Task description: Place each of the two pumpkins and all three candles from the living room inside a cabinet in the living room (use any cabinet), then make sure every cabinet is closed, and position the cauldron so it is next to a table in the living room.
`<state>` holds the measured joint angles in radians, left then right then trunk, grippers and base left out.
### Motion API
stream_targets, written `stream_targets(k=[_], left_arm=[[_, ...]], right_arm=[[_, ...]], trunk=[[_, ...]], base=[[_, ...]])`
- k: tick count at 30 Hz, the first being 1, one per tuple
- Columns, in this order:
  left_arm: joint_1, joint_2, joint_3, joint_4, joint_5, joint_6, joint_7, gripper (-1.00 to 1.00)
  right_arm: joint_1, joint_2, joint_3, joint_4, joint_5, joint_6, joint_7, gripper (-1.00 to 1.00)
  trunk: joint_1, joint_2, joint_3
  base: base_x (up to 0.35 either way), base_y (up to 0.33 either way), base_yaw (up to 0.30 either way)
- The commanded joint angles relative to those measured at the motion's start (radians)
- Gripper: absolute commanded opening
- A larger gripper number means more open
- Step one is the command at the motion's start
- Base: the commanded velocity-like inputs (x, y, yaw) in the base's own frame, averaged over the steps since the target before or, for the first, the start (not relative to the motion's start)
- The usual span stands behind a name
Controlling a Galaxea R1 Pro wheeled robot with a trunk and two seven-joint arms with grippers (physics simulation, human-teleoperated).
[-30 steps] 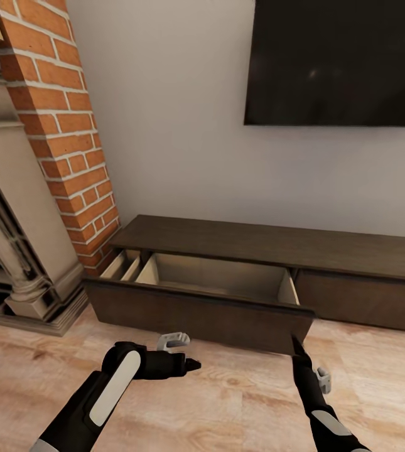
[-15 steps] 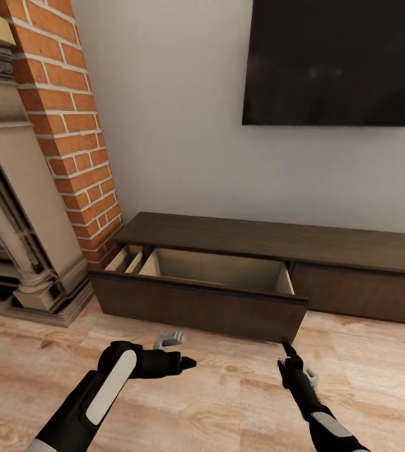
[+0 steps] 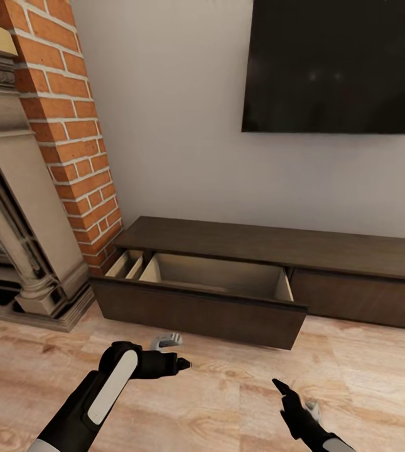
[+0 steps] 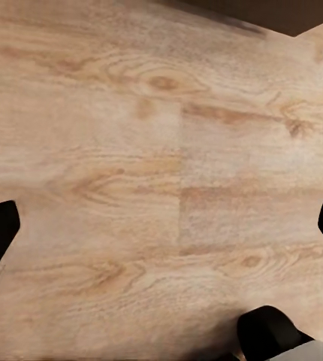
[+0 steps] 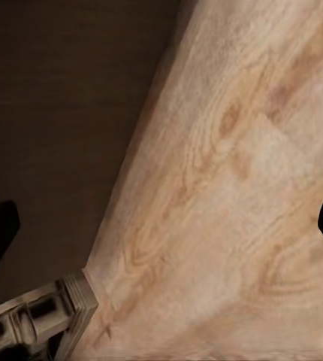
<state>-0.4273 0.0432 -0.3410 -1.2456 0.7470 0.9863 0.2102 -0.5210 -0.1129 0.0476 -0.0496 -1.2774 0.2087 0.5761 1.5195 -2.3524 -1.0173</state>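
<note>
- Cabinet (image 3: 271, 238) spans mid-frame; its wide drawer (image 3: 202, 295) stands pulled out, pale inside, apparently empty.
- Left gripper (image 3: 180, 363), lower left, spread wide, holding nothing.
- Right gripper (image 3: 280, 388), lower right, also spread and empty.
- Best next: leave the drawer out, go fetch pumpkins and candles.

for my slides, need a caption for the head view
Cabinet with its left drawer pulled open, both grippers low over the wood floor.
</note>
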Motion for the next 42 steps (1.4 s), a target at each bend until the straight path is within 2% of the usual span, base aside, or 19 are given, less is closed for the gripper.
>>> stream_targets(k=[1,5,8,22,27,31,42], left_arm=[[-0.001,-0.001,-0.002,-0.001,0.013,0.001,0.042,1.0],[-0.001,-0.004,-0.003,-0.001,0.017,-0.002,0.107,1.0],[-0.001,-0.005,-0.004,0.0,0.017,-0.003,0.117,1.0],[-0.001,-0.011,-0.009,0.001,0.018,-0.003,0.124,1.0],[-0.001,-0.011,-0.013,0.018,0.018,-0.003,0.124,1.0],[-0.001,-0.011,-0.014,0.021,0.017,-0.003,0.124,1.0],[0.0,-0.011,-0.014,0.022,0.013,-0.003,0.125,1.0]], right_arm=[[-0.001,0.0,0.007,-0.001,-0.001,0.013,-0.013,1.0],[-0.001,0.0,0.021,-0.004,0.038,0.016,-0.027,1.0],[-0.001,0.0,0.024,-0.005,0.047,0.014,-0.02,1.0],[-0.001,0.0,0.042,-0.006,0.078,0.01,-0.017,1.0],[-0.001,0.002,0.042,-0.005,0.113,-0.046,-0.015,1.0],[-0.001,0.002,0.041,-0.006,0.124,-0.08,-0.02,1.0],[-0.001,0.001,0.042,-0.005,0.15,-0.046,-0.025,1.0]], trunk=[[-0.004,0.007,0.002],[-0.019,0.035,0.015],[-0.031,0.056,0.024],[-0.085,0.154,0.068],[-0.104,0.189,0.084],[-0.119,0.217,0.096],[-0.161,0.294,0.131]], base=[[0.0,0.0,0.0],[0.0,0.0,0.0],[0.0,0.0,0.0],[0.0,0.0,0.0],[0.0,0.0,0.0],[0.0,0.0,0.0],[0.0,0.0,0.0]])
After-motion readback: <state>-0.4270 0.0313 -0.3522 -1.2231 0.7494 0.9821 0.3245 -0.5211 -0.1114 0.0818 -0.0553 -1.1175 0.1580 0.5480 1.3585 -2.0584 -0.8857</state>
